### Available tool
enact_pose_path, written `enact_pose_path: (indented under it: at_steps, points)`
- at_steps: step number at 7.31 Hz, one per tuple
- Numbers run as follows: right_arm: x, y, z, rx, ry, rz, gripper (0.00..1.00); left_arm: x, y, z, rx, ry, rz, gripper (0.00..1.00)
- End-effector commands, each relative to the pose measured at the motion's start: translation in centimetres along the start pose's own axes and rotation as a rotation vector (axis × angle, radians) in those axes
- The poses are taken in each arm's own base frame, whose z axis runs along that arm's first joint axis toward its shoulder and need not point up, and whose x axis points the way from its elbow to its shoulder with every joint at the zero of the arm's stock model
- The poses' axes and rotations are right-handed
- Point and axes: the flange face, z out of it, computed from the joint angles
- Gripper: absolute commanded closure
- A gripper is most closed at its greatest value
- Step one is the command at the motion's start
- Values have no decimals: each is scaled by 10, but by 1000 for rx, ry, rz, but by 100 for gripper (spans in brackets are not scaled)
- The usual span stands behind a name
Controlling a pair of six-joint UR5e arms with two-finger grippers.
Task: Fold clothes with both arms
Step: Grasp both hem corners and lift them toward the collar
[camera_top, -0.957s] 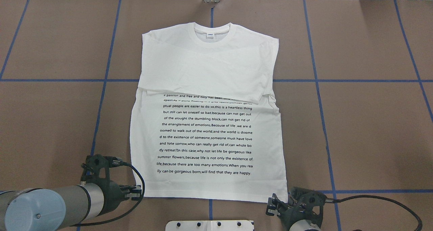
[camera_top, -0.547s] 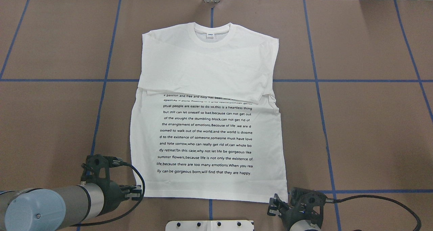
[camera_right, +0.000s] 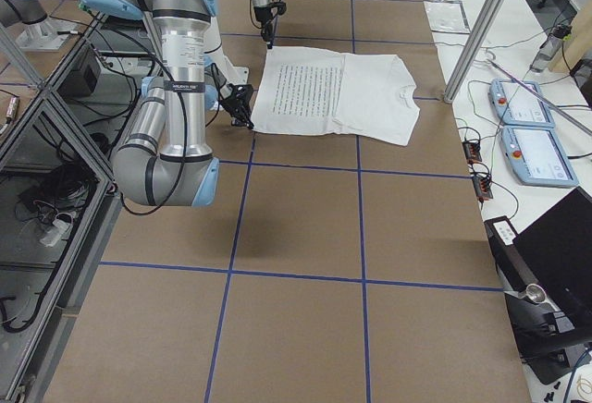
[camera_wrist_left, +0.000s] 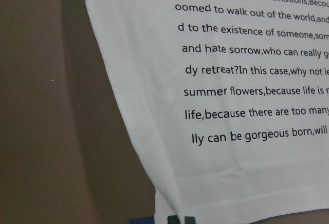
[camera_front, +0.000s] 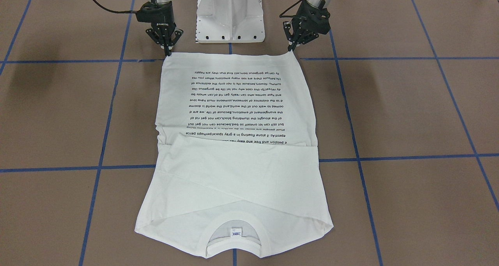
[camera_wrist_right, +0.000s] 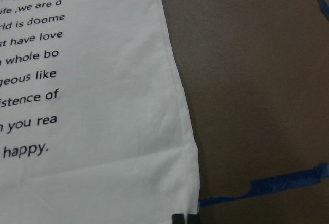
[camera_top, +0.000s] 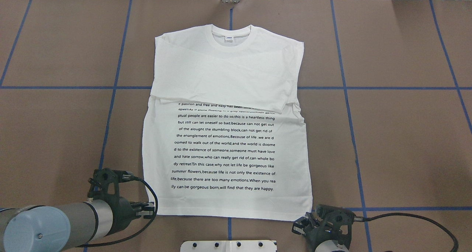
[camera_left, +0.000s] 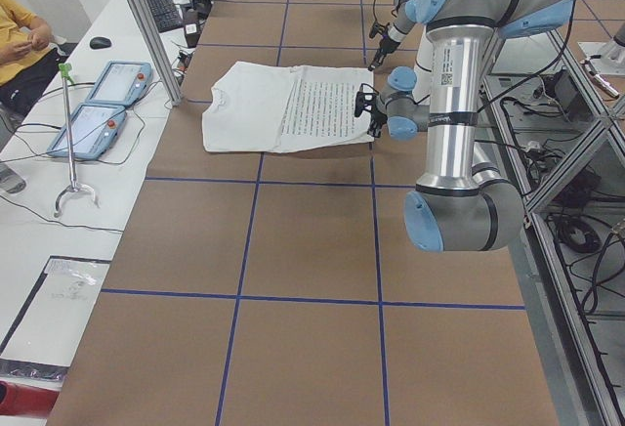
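a wide brown table [camera_top: 55, 134], marked into big squares by blue tape lines, fills the room's middle. a white long-sleeved t-shirt [camera_top: 225, 71] lies flat at its centre, printed side up, hem towards the robot and neck away from it. both sleeves are folded across the chest, so they cover the top lines of black text; the rest of the text shows below them.

the left arm [camera_top: 55, 222], silver-grey with a light-blue cap, reaches in low at the hem's left corner. the right arm [camera_right: 180, 98] stands at the hem's right corner. between them, just beside the hem, sits a white metal pedestal [camera_front: 230, 9].

the left gripper [camera_front: 291, 49] points down at the left hem corner, its black fingers drawn narrow to a point, pinching the cloth there. the right gripper [camera_front: 168, 52] does the same at the right hem corner, fingers close together on the fabric. in each wrist camera the two dark fingertips sit side by side at the shirt's very corner.

at the far end, the ribbed round collar [camera_top: 231, 41] lies open, and a small neck label [camera_top: 229, 38] shows inside it.
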Motion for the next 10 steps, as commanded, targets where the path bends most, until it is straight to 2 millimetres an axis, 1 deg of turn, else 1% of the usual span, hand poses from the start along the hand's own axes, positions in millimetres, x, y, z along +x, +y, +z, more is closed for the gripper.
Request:
enact_pose_path:
  at_steps: [1,2,3,4,5,6,7,8,9,10]
  points:
    - [-8,-23,-13,5,-23,36,100,7,-2,-16,2,31,-1,100]
    - [-9,-54,-51,4,-17,46,100,12,-4,-43,-12,64,-3,100]
    - [-7,-84,-107,-60,45,32,100,11,-3,-85,-54,101,-3,100]
    - [-6,-116,-162,-113,64,46,100,19,-7,-130,-80,115,-3,100]
    - [-9,-142,-193,-138,96,70,100,31,-21,-182,-99,120,-18,100]
    - [-25,-162,-207,-175,124,111,100,33,-35,-221,-125,119,-29,100]
    - [-36,-180,-217,-173,107,82,100,39,-54,-230,-91,122,-9,100]
    - [-39,-193,-216,-153,97,30,100,48,-72,-227,-49,108,33,100]
    - [-45,-220,-213,-107,95,11,100,55,-91,-225,-9,80,55,100]
    - [-55,-251,-210,-70,96,-15,100,55,-126,-220,63,40,88,100]
